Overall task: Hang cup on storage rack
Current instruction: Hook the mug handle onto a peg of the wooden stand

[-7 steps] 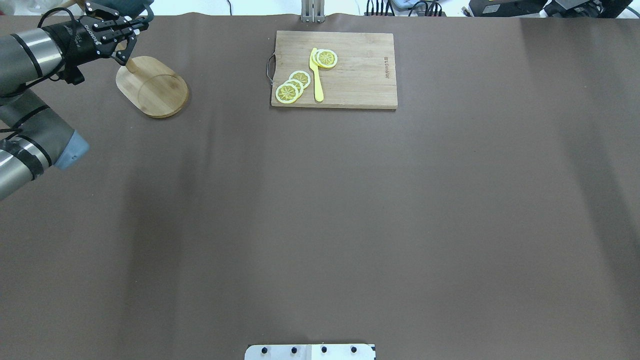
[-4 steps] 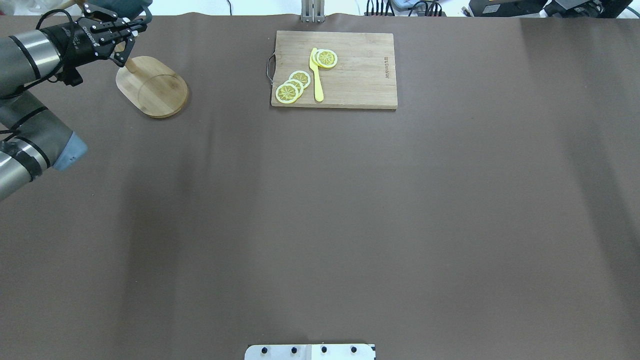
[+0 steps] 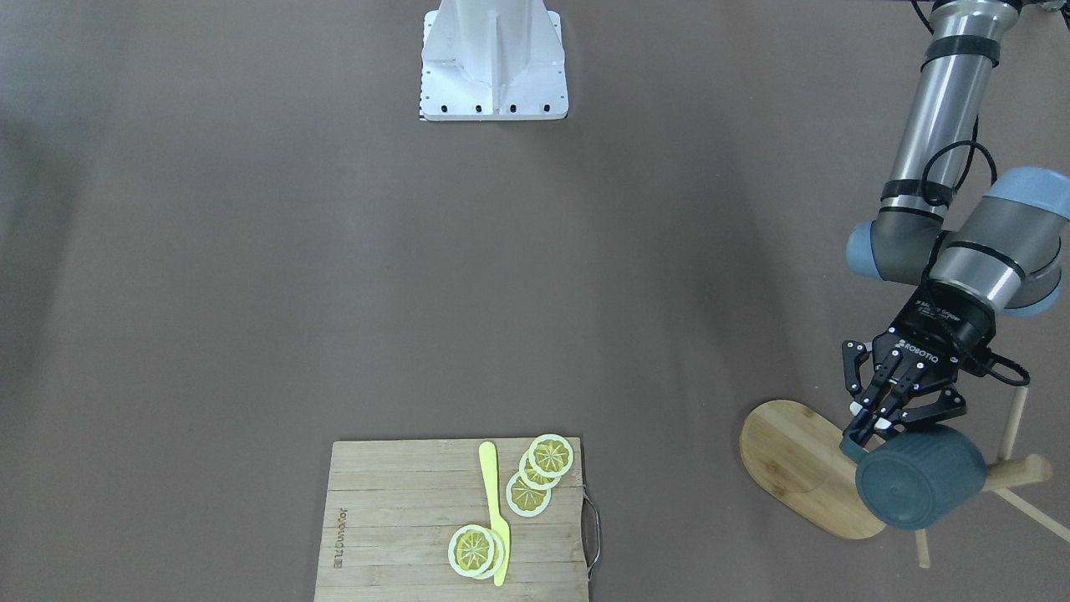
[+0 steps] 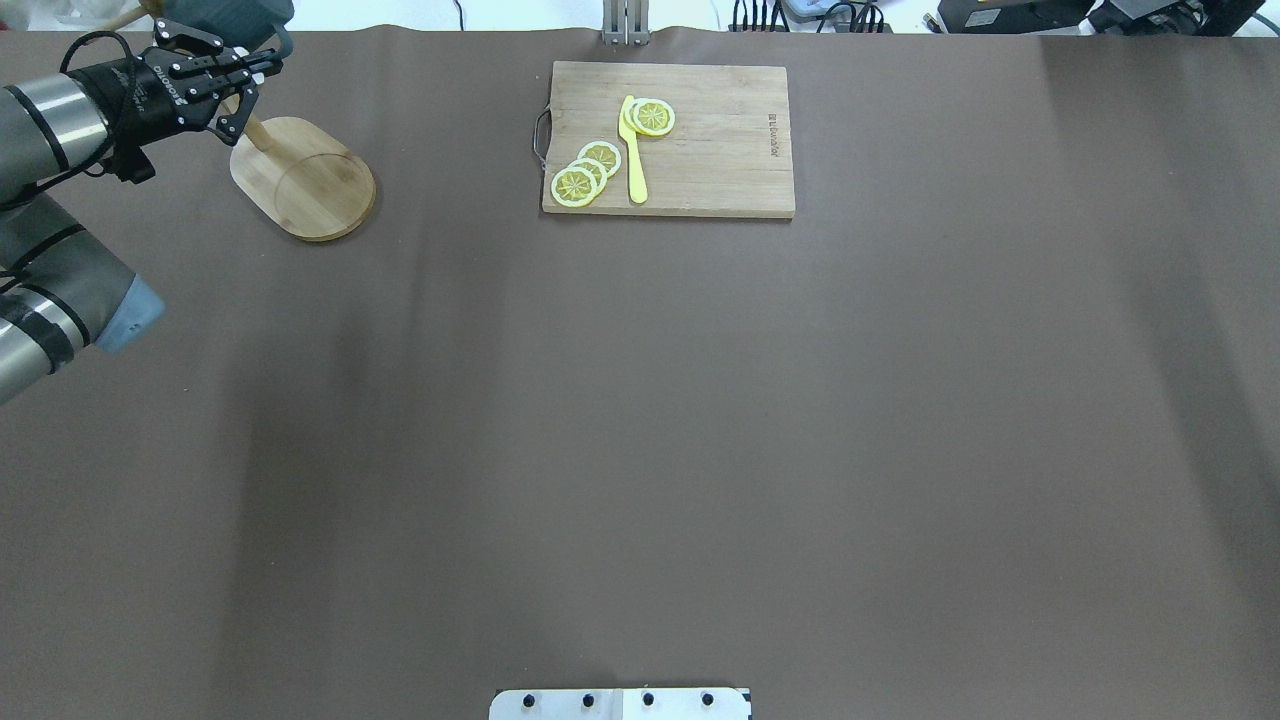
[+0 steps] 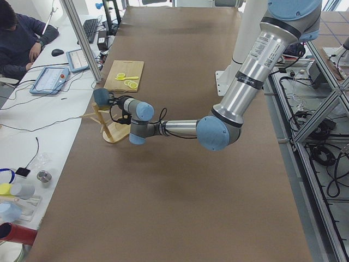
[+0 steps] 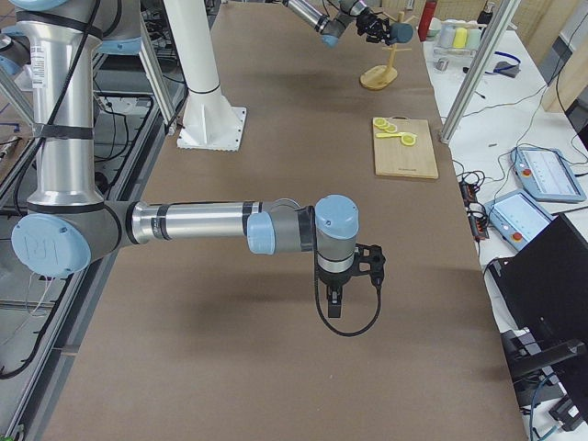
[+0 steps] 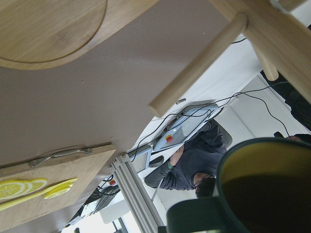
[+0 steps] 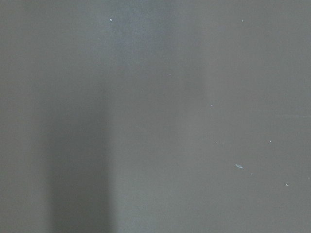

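The slate-blue cup (image 3: 919, 478) lies on its side in the air, over the far end of the bamboo rack's oval base (image 3: 798, 464) and against its post (image 3: 1016, 472). My left gripper (image 3: 866, 435) is shut on the cup's handle. In the overhead view the left gripper (image 4: 258, 72) is above the rack base (image 4: 305, 180), and the cup (image 4: 240, 12) is cut off by the top edge. The left wrist view shows the cup's olive interior (image 7: 265, 194) below a rack peg (image 7: 199, 68). My right gripper (image 6: 333, 308) hangs over bare table; I cannot tell whether it is open.
A rectangular cutting board (image 4: 700, 150) with lemon slices (image 4: 585, 172) and a yellow knife (image 4: 632, 150) lies at the far middle. The robot's base plate (image 3: 493, 63) is on the near side. An operator (image 5: 22, 38) sits beyond the table's far edge.
My left gripper has barely moved, with the cup in it. The rack base has shifted very slightly.
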`<state>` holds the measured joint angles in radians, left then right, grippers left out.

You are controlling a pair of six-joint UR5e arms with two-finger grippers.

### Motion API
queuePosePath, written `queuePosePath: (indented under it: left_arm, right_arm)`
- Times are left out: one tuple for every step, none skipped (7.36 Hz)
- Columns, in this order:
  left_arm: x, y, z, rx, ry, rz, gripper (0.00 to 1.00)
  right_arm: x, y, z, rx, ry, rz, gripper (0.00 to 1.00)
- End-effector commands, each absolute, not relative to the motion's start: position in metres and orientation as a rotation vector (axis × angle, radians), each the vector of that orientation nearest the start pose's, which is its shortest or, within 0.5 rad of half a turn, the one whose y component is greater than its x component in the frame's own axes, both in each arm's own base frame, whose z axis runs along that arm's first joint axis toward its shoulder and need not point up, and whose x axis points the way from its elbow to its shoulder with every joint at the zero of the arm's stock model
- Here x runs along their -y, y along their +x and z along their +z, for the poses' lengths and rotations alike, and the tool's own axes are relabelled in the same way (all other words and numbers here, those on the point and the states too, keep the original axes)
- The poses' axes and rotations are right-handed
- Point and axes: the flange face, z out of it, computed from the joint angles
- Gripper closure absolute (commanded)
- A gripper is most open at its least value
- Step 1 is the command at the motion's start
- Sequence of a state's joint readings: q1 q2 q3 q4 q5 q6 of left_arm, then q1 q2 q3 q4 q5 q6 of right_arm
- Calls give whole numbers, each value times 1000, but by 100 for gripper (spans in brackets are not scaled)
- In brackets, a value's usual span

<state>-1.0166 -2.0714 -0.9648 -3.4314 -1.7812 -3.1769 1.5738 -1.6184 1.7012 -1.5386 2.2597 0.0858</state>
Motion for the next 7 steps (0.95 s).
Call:
queuePosePath:
  left_arm:
    - [628, 257, 465, -1960, -775, -1608, 96]
    - [628, 257, 466, -1959, -766, -1605, 3]
    - [629, 258, 465, -1962, -752, -1596, 1]
    - [629, 257, 464, -1964, -751, -1595, 1]
    - [629, 257, 464, -1964, -752, -1596, 1]
    - [629, 256, 463, -1966, -751, -1596, 1]
    - [630, 256, 461, -1971, -752, -1591, 1]
  right_arm:
    - [478, 71, 620, 692, 82, 46, 0]
    - [479, 71, 619, 692, 83, 45, 0]
    - [479, 71, 619, 692, 83, 45, 0]
    - [479, 72, 619, 691, 83, 45, 0]
    - [480, 71, 618, 689, 84, 43, 0]
    - [482, 72, 617, 689, 86, 44, 0]
    - [482, 72, 617, 689, 88, 44, 0]
